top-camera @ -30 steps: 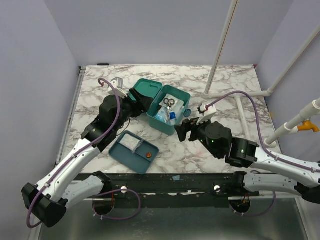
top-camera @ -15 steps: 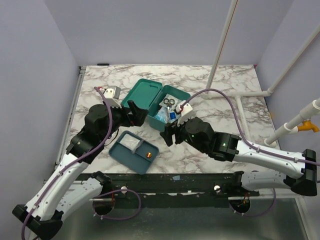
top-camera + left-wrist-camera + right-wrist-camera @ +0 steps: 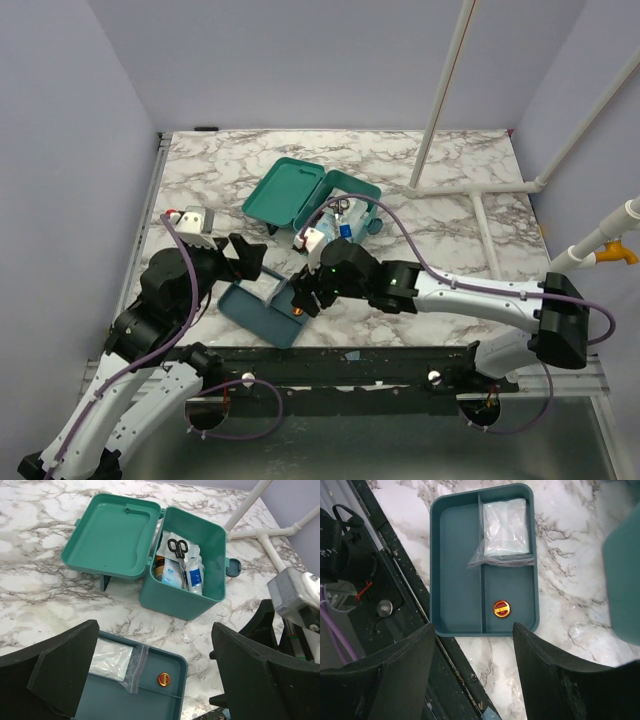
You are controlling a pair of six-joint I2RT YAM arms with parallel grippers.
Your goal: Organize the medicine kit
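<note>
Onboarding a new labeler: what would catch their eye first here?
The teal medicine kit stands open mid-table, lid flipped back, scissors lying on top of the packets inside. In front of it lies a darker tray holding a clear bag and a small round red-and-gold tin, with the right tool hovering open above it.

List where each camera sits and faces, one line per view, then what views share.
Top external: high behind the robot, looking down on the table, left arm, right arm, kit and tray.
Left wrist: on the left arm, angled forward at kit and tray; left gripper frames the bottom.
Right wrist: looks straight down on the tray; right gripper at the bottom.
Shared: all three show the tray.
</note>
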